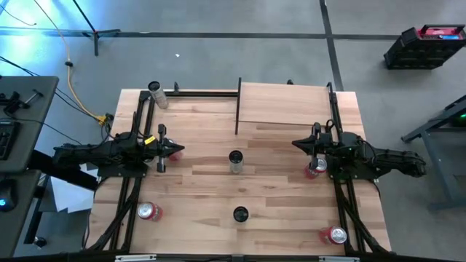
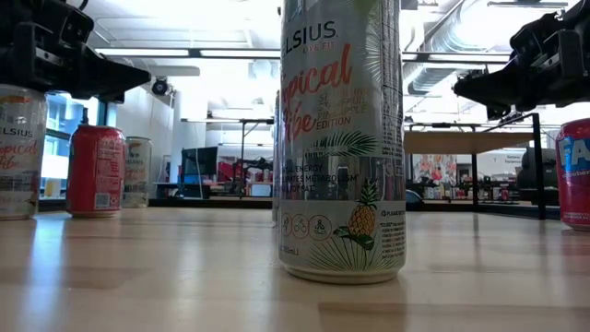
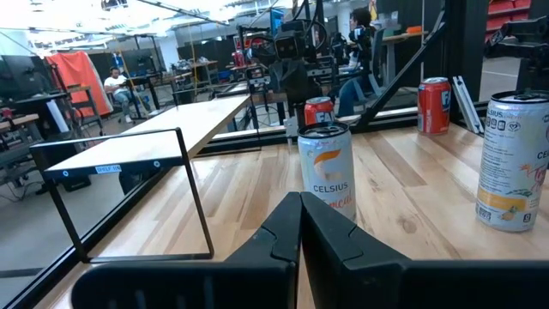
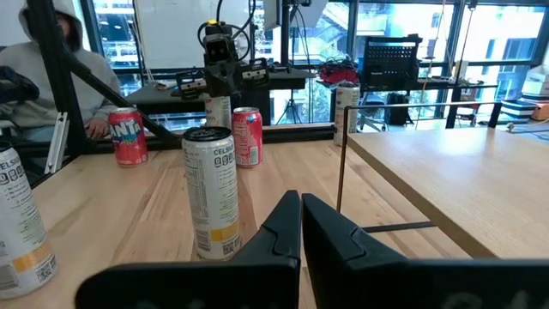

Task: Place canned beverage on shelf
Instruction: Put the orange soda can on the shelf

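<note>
Several beverage cans are on the planked table. A tall white can stands upright at the middle, between my two grippers. Another tall can stands nearer the front edge. The shelf, a pale board with thin black uprights, sits at the far right. My left gripper hovers shut at the table's left, pointing level at the middle can. My right gripper hovers shut at the right, facing it.
A red can is at the near left, another at the near right, a third below my right arm. A pale can is at the far left corner. People sit in the room beyond the table.
</note>
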{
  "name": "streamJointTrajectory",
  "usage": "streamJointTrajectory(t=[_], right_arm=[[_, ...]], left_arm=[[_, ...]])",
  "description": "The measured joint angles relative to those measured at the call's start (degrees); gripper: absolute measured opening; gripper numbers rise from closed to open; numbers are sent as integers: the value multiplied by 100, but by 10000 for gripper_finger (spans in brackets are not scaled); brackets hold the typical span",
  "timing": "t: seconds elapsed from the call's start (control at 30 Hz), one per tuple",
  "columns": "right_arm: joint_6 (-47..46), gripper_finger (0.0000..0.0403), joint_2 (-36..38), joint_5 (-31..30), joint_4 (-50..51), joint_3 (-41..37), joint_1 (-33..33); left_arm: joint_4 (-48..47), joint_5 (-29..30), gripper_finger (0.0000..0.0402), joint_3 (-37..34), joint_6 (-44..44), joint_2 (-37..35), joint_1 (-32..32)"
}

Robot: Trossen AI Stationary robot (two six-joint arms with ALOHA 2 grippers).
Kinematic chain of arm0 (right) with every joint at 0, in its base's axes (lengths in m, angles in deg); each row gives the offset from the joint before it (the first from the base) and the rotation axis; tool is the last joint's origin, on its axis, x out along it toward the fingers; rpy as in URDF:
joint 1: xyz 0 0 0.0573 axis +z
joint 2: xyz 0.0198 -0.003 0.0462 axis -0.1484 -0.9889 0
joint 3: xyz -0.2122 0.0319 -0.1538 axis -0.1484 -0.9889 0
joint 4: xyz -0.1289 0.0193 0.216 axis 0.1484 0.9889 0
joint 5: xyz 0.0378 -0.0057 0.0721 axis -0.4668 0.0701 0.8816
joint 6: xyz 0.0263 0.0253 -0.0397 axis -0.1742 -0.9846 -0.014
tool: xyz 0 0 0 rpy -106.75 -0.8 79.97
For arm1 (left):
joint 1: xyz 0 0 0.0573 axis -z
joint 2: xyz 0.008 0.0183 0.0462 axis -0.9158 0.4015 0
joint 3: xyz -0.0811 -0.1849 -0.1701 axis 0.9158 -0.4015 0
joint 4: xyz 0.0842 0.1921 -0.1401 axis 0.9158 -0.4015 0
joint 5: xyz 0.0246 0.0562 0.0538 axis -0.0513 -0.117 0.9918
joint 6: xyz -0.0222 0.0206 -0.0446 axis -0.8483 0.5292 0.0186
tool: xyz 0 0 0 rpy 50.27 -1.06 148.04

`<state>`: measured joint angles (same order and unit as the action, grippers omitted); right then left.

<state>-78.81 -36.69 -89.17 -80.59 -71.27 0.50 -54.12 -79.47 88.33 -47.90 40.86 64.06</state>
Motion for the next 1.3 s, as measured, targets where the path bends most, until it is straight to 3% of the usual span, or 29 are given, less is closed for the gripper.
streamJointTrajectory(t=[0.33, 0.5, 0.77, 1.0, 1.3], right_arm=[[-665, 0, 0, 0, -52, 0, -2], [-1967, 0, 0, 0, -82, 0, 0], [-1615, 0, -159, -21, -219, 603, 243], [-1386, 0, -1074, -630, 184, 1589, 725], [-1686, 0, -2961, -1381, 2215, 3704, 1461]], left_arm=[[-1, 1, 3, 0, -1, 0, 0], [-2, 0, 3, 0, 0, 0, 0], [0, 0, 3, 0, 0, 2, 0], [-2, 0, 3, 0, -1, 2, 0], [0, 2, 3, 0, -2, 0, 0]])
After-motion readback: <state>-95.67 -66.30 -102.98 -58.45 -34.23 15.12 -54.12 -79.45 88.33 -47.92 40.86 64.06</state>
